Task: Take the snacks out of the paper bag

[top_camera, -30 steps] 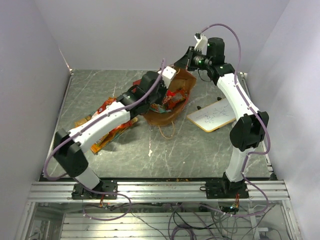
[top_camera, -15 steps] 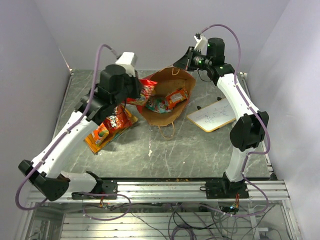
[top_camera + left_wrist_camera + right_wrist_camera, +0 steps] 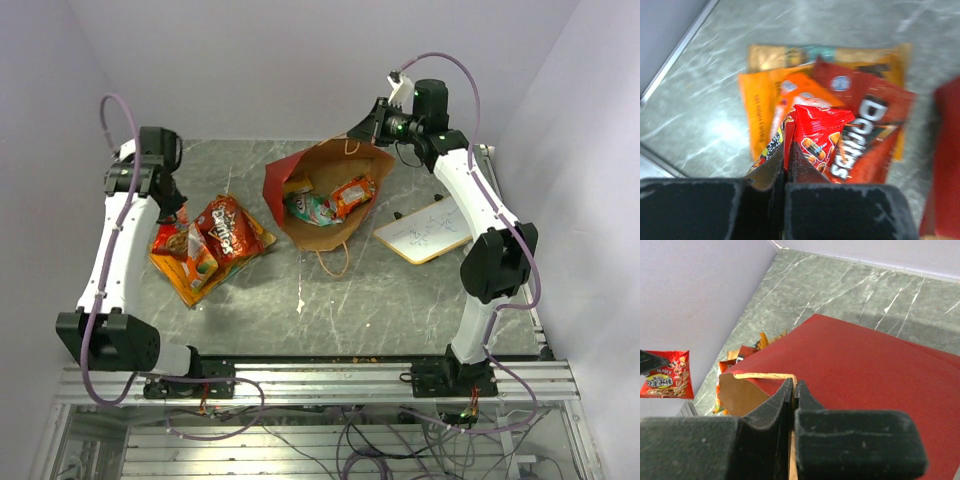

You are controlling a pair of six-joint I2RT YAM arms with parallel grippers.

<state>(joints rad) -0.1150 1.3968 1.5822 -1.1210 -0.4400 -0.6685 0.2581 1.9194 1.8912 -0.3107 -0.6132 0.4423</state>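
Observation:
The red paper bag (image 3: pixel 285 172) lies open at the table's middle back, brown inside. A teal-and-white packet (image 3: pixel 310 210) and an orange packet (image 3: pixel 353 192) lie in it. My right gripper (image 3: pixel 362 122) is shut on the bag's far rim by its twisted handle (image 3: pixel 762 375) and holds the mouth open. My left gripper (image 3: pixel 168 210) is shut on a small red snack packet (image 3: pixel 817 130) and holds it above the pile at the left: the red Doritos bag (image 3: pixel 226 228), an orange bag (image 3: pixel 765 100) and a gold bag (image 3: pixel 790 54).
A flat white wood-framed board (image 3: pixel 425 232) lies right of the bag. The bag's near handle (image 3: pixel 333 262) loops onto the table. The side walls stand close to the left arm and the right arm.
My left gripper has come out of the bag with the small red packet and swung left over the snack pile. The right gripper has kept hold of the rim.

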